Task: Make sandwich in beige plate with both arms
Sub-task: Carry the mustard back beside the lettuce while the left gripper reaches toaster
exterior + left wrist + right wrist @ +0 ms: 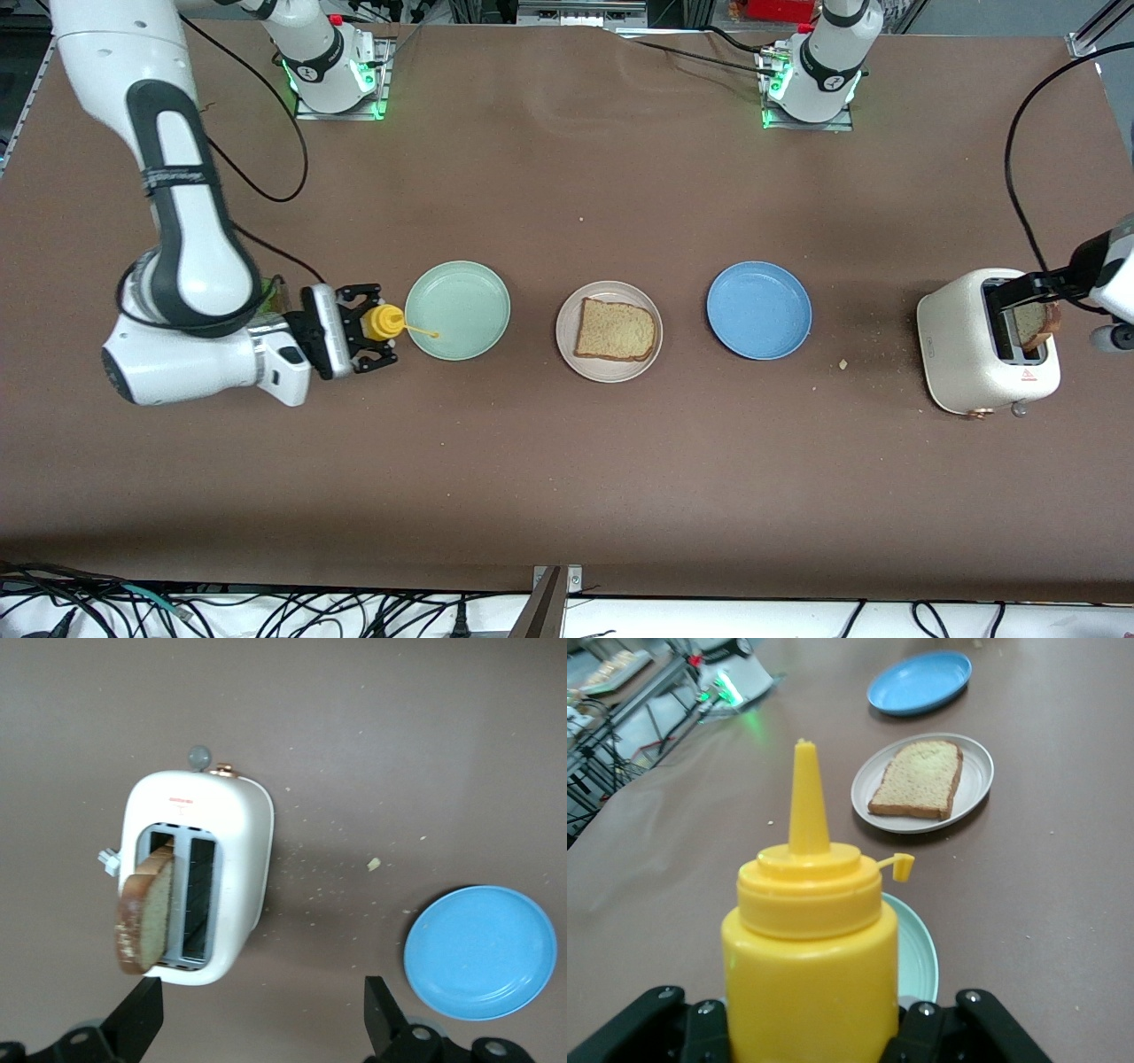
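The beige plate (609, 365) lies mid-table with one brown bread slice (617, 330) flat on it; both also show in the right wrist view, plate (976, 784) and slice (918, 778). A second slice (1036, 322) stands tilted out of the white toaster (974, 354). My left gripper (1032, 285) hangs over the toaster, open and empty (261, 1019); the slice (142, 917) is beside one finger, not between them. My right gripper (368, 328) is shut on a yellow squeeze bottle (384, 322), nozzle toward the mint green plate (457, 310). The bottle (806, 957) stands in the lower middle of the right wrist view. No lettuce is plainly visible.
The blue plate (759, 309) lies between the beige plate and the toaster. A crumb (842, 363) and smaller crumbs lie beside the toaster. A bit of green (275, 291) shows by the right arm's wrist, mostly hidden. A black cable (1019, 159) loops over the table's left-arm end.
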Controlling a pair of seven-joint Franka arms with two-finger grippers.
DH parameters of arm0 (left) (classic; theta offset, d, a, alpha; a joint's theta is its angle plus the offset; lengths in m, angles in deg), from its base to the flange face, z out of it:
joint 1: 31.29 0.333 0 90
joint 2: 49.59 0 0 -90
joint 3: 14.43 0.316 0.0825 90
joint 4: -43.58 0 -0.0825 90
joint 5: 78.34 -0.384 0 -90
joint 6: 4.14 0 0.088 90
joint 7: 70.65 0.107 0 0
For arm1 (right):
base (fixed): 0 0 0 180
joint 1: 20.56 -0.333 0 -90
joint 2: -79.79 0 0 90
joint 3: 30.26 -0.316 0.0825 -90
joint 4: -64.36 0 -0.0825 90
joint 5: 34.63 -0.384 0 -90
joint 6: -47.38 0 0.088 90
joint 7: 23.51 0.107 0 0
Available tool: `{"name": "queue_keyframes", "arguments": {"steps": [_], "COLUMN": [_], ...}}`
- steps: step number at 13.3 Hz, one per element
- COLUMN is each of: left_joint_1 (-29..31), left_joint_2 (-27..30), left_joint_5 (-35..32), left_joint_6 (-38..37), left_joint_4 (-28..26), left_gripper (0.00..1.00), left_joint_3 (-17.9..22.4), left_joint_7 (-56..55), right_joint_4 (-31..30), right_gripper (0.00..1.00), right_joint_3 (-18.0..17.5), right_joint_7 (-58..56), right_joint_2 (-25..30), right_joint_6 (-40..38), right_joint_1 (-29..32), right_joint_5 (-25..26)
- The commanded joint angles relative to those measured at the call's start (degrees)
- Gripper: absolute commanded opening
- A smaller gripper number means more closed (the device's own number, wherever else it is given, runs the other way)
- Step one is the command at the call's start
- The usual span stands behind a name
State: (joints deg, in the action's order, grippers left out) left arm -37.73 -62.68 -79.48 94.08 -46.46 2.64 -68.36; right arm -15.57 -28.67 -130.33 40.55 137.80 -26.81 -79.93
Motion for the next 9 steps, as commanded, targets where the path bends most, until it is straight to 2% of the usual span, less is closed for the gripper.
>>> {"name": "queue_keyframes", "arguments": {"steps": [1,3,7,9], "left_joint_1": [3.6,5.6,7.2,9.7], "left_joint_2": [1.4,2.4,9.7,10.2], "left_joint_5": [-1.5,-1.3,-1.6,-1.6], "left_joint_6": [0.4,2.8,11.8,16.5], "left_joint_4": [-1.9,-4.7,-17.5,-20.5], "left_gripper": [1.0,1.0,1.0,1.0], "left_joint_3": [-0.8,-0.8,-0.8,-0.8], "left_joint_7": [5.0,8.2,9.6,13.8], "right_joint_4": [-1.7,-1.8,-2.2,-3.0], "right_gripper": [0.0,0.0,0.0,0.0], "right_joint_3": [-1.0,-1.0,-1.1,-1.1], "right_joint_7": [-10.6,-16.8,-28.9,-32.4], "right_joint_2": [-2.3,-5.5,-12.1,-13.5], "right_joint_6": [-4.9,-8.3,-13.3,-14.8], "right_joint_1": [5.1,8.0,11.6,12.4], "right_joint_5": [-6.3,-9.0,-13.5,-14.6]}}
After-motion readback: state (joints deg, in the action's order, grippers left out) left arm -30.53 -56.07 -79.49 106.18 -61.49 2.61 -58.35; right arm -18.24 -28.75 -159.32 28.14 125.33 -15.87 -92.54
